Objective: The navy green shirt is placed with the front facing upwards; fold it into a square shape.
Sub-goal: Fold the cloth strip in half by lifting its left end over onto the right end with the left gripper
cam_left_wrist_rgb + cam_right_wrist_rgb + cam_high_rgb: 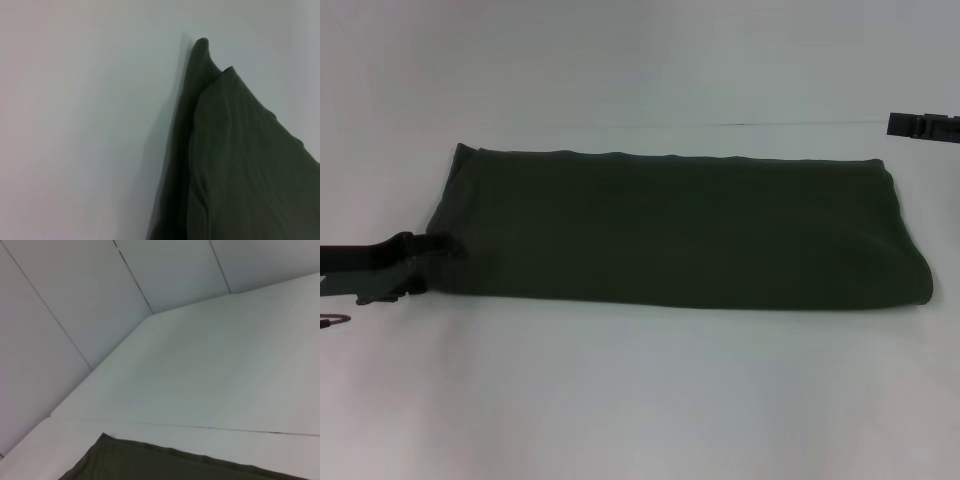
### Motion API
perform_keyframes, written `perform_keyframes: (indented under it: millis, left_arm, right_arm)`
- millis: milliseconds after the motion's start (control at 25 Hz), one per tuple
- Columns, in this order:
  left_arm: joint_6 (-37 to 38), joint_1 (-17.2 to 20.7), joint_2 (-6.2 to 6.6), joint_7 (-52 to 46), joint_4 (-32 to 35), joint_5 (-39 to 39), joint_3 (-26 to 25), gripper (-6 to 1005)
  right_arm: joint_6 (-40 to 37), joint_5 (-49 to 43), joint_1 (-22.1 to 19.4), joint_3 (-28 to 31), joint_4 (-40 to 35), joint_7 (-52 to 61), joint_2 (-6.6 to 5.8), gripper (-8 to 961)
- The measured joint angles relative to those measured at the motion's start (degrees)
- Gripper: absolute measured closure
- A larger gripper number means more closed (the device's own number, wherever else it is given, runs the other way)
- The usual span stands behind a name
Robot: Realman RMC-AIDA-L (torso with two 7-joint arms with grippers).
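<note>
Shirt (680,235) lies as a long folded band across mid-frame on the desk (640,400). Left gripper (415,262) at its left end, grip unclear, likely for the next fold; right gripper (923,126) parked upper right.

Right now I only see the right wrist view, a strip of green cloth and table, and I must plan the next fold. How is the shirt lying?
Observer: The navy green shirt is folded into one long band across the table, no lettering showing.
Operator: Where is the left gripper?
Observer: The left gripper is at the band's left end, against the cloth.
Operator: And the right?
Observer: The right gripper is off past the far right corner, apart from the shirt.
</note>
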Motion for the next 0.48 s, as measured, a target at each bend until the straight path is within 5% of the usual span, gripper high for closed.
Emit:
perform_keyframes:
  millis: [480]
  left_arm:
    - [-0.13,-1.18,0.03,0.89,0.25,-0.11,-0.01,124]
  right_arm:
    - [0.32,0.00,0.00,0.00,0.00,-0.03,0.00,44]
